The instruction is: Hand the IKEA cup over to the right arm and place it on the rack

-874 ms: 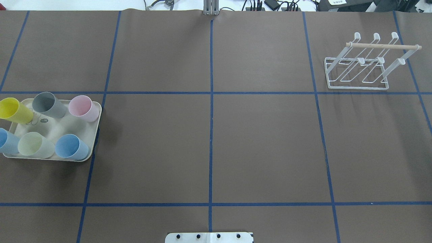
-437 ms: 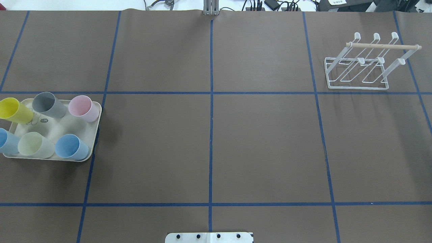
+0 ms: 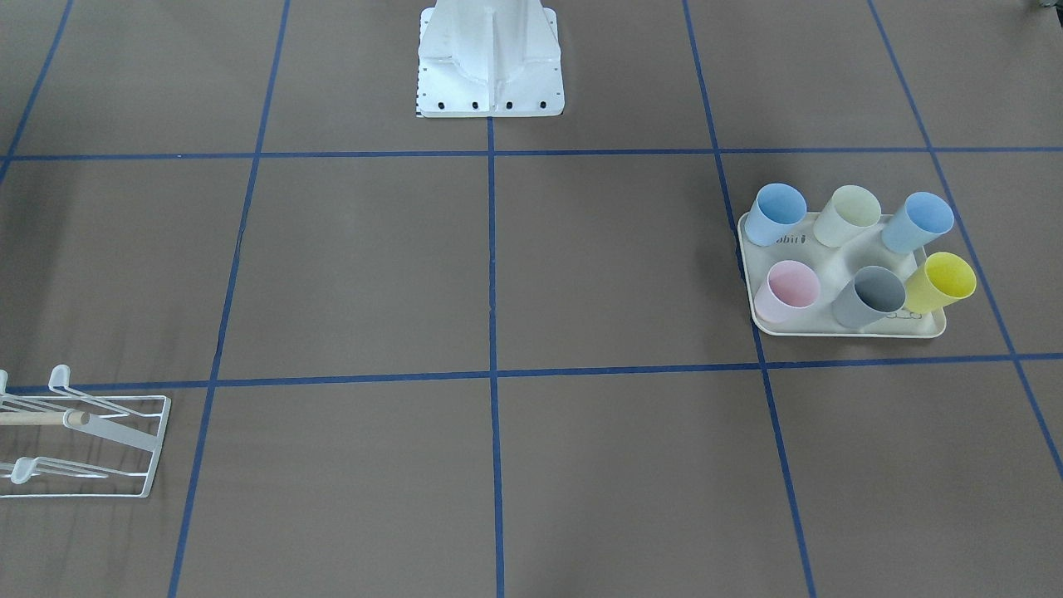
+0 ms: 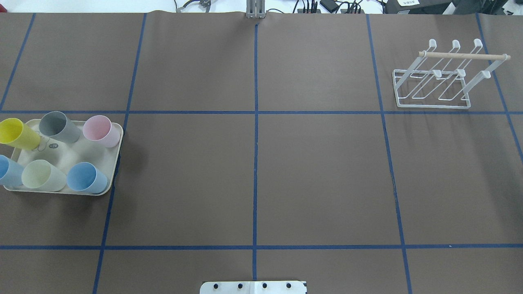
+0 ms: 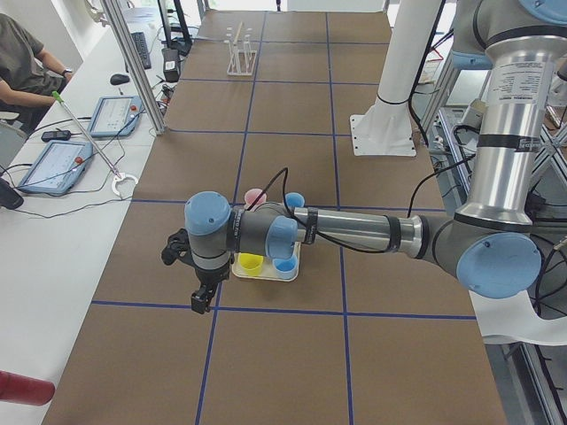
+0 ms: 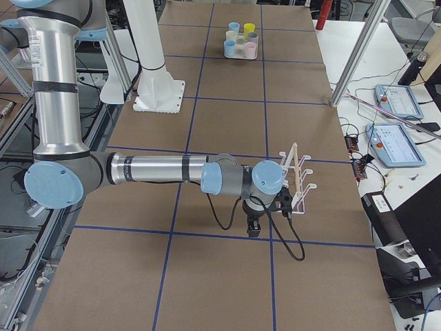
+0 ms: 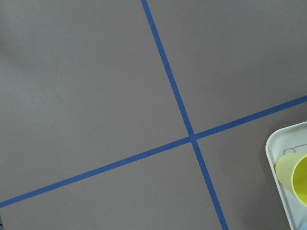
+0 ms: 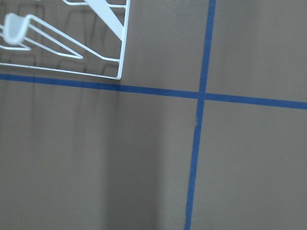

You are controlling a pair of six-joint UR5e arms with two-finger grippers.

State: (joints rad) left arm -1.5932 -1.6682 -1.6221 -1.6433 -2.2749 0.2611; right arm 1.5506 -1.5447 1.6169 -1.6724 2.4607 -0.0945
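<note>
Several IKEA cups stand upright on a cream tray (image 4: 117, 157) at the table's left: yellow (image 4: 14, 132), grey (image 4: 57, 125), pink (image 4: 100, 130), pale green (image 4: 41, 175) and two blue ones (image 4: 83, 177). The white wire rack (image 4: 433, 87) with its wooden rod holds nothing at the far right. My left gripper (image 5: 202, 304) hangs just beyond the tray's outer end and shows only in the exterior left view, open. My right gripper (image 6: 253, 231) hovers beside the rack (image 6: 298, 176), also open. The left wrist view catches the yellow cup (image 7: 295, 177).
The robot's white base plate (image 4: 253, 287) sits at the near middle edge. Blue tape lines grid the brown table cover. A seated person (image 5: 22, 53) and tablets (image 5: 113, 113) are at a side desk beyond an aluminium post (image 5: 133, 66).
</note>
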